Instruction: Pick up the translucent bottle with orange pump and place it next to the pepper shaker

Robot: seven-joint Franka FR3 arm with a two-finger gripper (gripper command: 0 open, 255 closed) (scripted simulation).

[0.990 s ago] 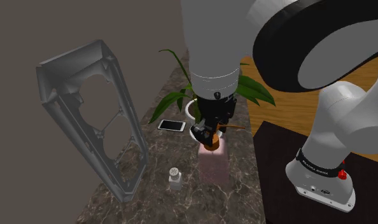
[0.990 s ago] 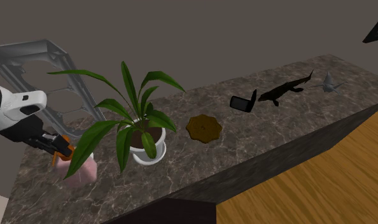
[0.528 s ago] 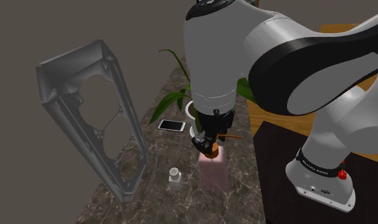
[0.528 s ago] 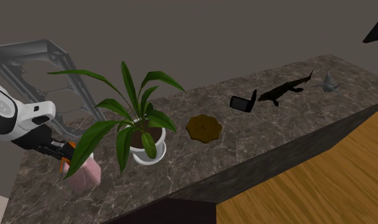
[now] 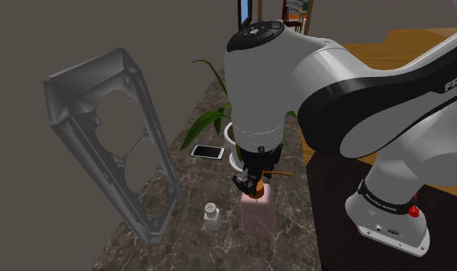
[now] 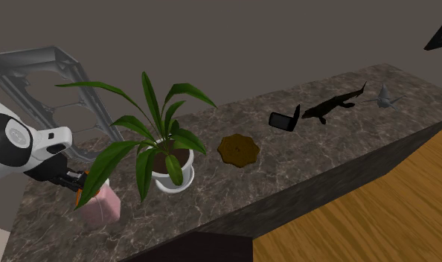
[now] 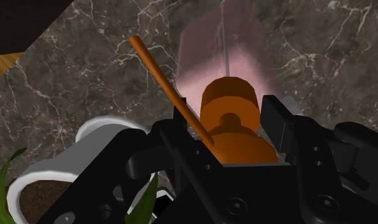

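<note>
My gripper [image 5: 250, 185] is shut on the orange pump [image 7: 235, 121] of a translucent pink bottle [image 5: 258, 213]. The bottle hangs upright under the hand, low over the dark marble counter [image 5: 288, 239]; I cannot tell whether its base touches. In the wrist view the black fingers [image 7: 275, 121] clasp the pump head, its thin orange spout sticks out to one side, and the pink body [image 7: 223, 54] lies beyond. A small pale pepper shaker [image 5: 211, 216] stands a short way to the shoulder view's left of the bottle. The second exterior view has the gripper [image 6: 69, 181] and bottle [image 6: 102, 208] at the counter's left end.
A white-potted leafy plant [image 6: 167, 160] stands close behind the bottle. A large grey open frame [image 5: 115, 142] rises beyond the shaker. A white phone [image 5: 208, 152] lies near the plant. Farther along the counter lie a brown mat [image 6: 239, 149], a black device [image 6: 285, 120] and a dark figurine [image 6: 335, 104].
The arm has moved the bottle only a little, and it is still close to the plant. The grip on the pump is unchanged.
</note>
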